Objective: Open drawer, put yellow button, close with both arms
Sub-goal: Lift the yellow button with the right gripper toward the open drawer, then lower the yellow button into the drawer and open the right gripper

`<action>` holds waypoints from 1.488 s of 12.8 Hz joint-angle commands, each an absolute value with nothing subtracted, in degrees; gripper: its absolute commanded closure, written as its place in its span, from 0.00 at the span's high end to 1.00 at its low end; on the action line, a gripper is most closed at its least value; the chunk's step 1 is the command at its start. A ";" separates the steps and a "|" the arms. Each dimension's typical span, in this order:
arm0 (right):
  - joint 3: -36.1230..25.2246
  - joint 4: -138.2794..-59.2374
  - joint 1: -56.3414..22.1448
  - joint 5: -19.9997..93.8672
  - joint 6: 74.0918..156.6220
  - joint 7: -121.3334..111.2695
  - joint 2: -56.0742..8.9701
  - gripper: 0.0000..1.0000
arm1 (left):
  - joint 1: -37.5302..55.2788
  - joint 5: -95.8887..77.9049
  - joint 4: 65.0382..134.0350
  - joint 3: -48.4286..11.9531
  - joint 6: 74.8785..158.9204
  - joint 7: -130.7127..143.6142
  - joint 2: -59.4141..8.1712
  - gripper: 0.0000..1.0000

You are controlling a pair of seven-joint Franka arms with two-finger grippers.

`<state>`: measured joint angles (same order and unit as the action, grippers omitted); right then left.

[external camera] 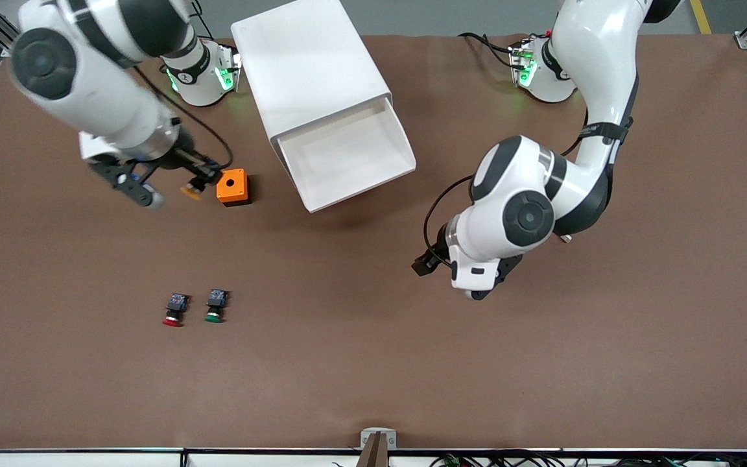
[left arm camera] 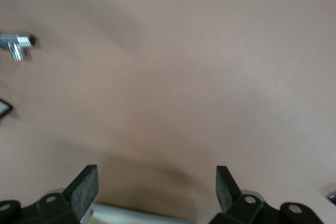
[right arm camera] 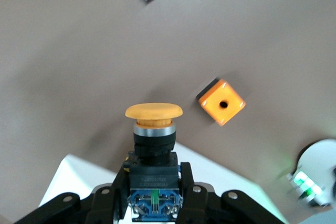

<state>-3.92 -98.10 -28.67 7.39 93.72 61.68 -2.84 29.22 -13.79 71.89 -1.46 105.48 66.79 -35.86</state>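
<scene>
Two grippers, different jobs: the right gripper [right arm camera: 155,203] was up in the air beside the orange box [external camera: 233,187], over bare table [external camera: 373,363] at the right arm's end, fingers closed on the yellow button [right arm camera: 153,145]. Grip sat on the black-and-blue block body, cap sticking out clear of the fingers. Button looked small, light and rigid; the flat body sides are the right place to hold, while the rounded cap would likely slip. Plastic housing probably tolerates a short drop, so release low into the tray should be fine. The drawer [external camera: 347,155] stood pulled out of the cabinet [external camera: 308,61], tray empty as far as visible and wide next to the button, so placement tolerance looked generous. Edges to watch: the drawer's raised front lip and side walls, plus the orange box sitting between gripper and cabinet. Left gripper [left arm camera: 156,184] waited over bare table near the drawer's front toward the left arm's end, fingers spread wide, holding nothing. Red button [external camera: 174,310] and green button [external camera: 216,306] lay side by side nearer the front camera, well clear of the carry path.
</scene>
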 commanded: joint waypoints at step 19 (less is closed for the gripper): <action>-4.83 -101.34 -59.15 2.37 115.84 112.58 -14.67 0.00 | 32.17 -3.34 74.88 -2.37 108.63 65.74 -33.05 1.00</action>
